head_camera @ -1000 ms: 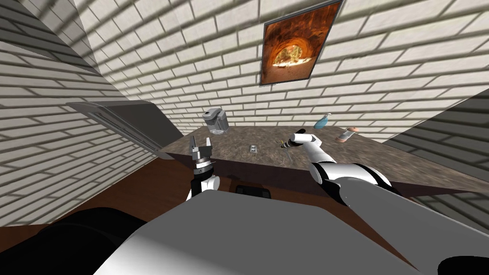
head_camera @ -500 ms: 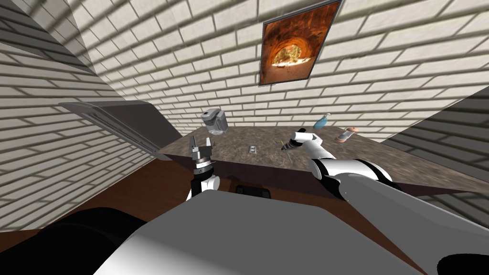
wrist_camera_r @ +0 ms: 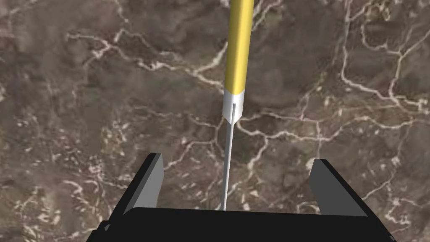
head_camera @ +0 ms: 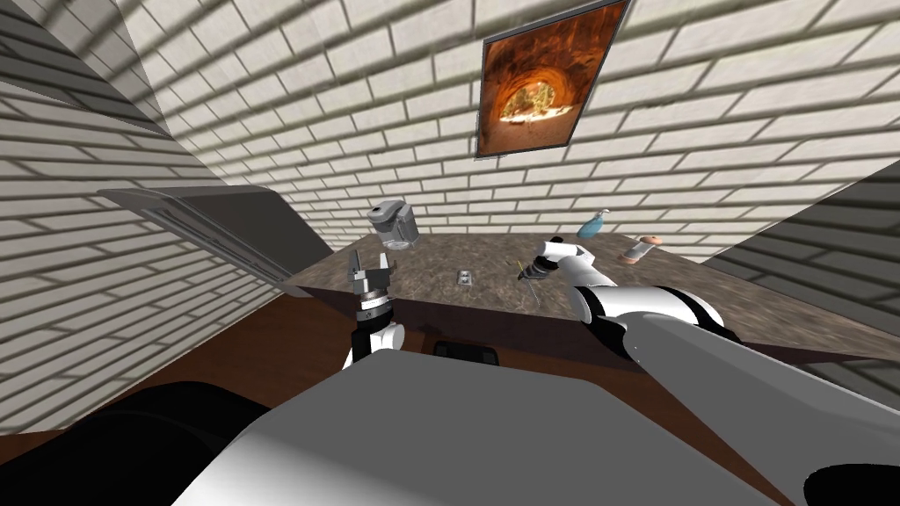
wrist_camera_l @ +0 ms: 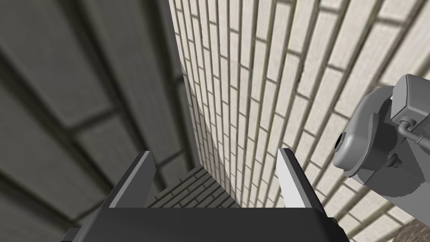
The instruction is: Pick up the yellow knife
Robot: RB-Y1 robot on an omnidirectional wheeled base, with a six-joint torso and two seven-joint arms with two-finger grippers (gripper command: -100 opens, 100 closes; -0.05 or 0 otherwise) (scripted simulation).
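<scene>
Brown marbled counter (wrist_camera_r: 84, 105) | yellow knife (wrist_camera_r: 238, 50) lies flat on it, blade lined up between spread fingers of right gripper (wrist_camera_r: 236, 160) | no grip yet, closing and lifting remain | left gripper (wrist_camera_l: 216, 153) spread too, idle

White arms (head_camera: 646, 307), dark joints; right gripper (wrist_camera_r: 235, 159): grey fingers (wrist_camera_r: 152, 182), dark box.

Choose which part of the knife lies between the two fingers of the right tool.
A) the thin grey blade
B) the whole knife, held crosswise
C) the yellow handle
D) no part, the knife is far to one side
A: in the right wrist view the knife points its thin grey blade between the open fingers of the right tool, while the yellow handle lies beyond their tips on the brown counter.
</scene>
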